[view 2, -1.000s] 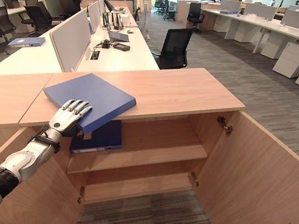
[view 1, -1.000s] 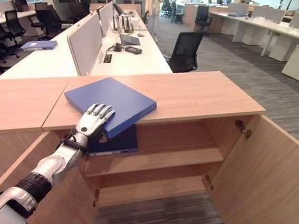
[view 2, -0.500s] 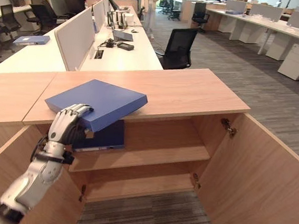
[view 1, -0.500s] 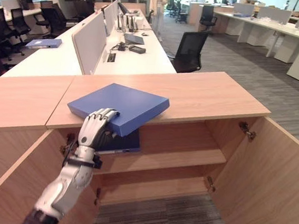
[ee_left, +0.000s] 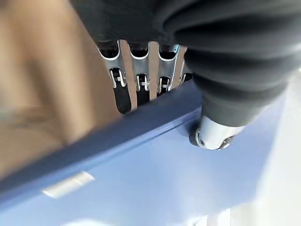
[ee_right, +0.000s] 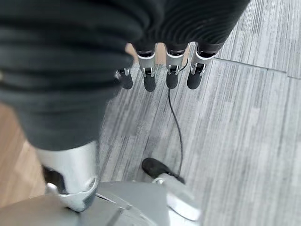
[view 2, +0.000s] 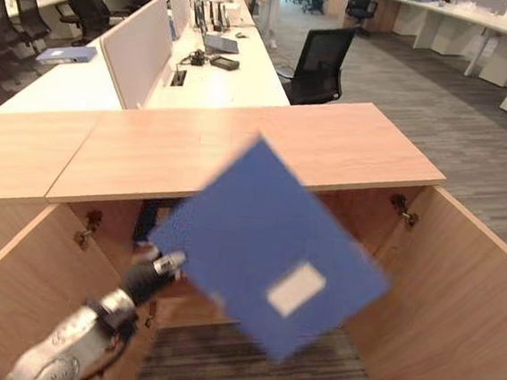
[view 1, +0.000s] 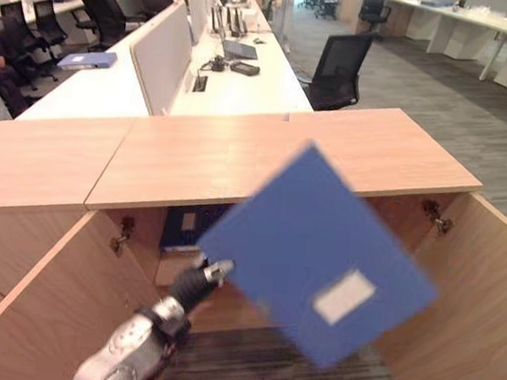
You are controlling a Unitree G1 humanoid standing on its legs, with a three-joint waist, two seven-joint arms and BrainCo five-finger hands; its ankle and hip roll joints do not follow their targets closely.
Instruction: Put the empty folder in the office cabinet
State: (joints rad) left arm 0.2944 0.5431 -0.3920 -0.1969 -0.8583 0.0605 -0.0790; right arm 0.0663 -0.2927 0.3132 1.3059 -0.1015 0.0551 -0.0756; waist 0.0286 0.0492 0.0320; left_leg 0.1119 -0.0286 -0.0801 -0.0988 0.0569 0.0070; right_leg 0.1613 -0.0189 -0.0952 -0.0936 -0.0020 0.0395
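**A:** Where is the folder (view 1: 319, 255)?

**B:** It is up in the air, in front of the open cabinet (view 1: 429, 234). It is tilted, so one corner points up and one points down. A pale label (view 1: 344, 296) shows on its face.

**A:** Who has it?

**B:** The left hand (view 1: 198, 281). It pinches the folder at its left edge. In the left wrist view the fingers (ee_left: 137, 84) lie on one side of the edge and the thumb (ee_left: 214, 133) presses on the other.

**A:** Is the folder touching the wood?

**B:** No. Its top corner stands up in front of the cabinet top (view 1: 239, 157). Its lower corner hangs over the carpet (view 1: 245, 369).

**A:** Is there room inside?

**B:** The folder hides most of the shelves. Another blue folder (view 1: 183, 226) sits inside at the left, under the top. The doors (view 1: 483, 329) swing wide on both sides.

**A:** And the right hand (ee_right: 160, 70)?

**B:** It hangs low over the carpet. Its fingers are loose and straight, holding nothing.
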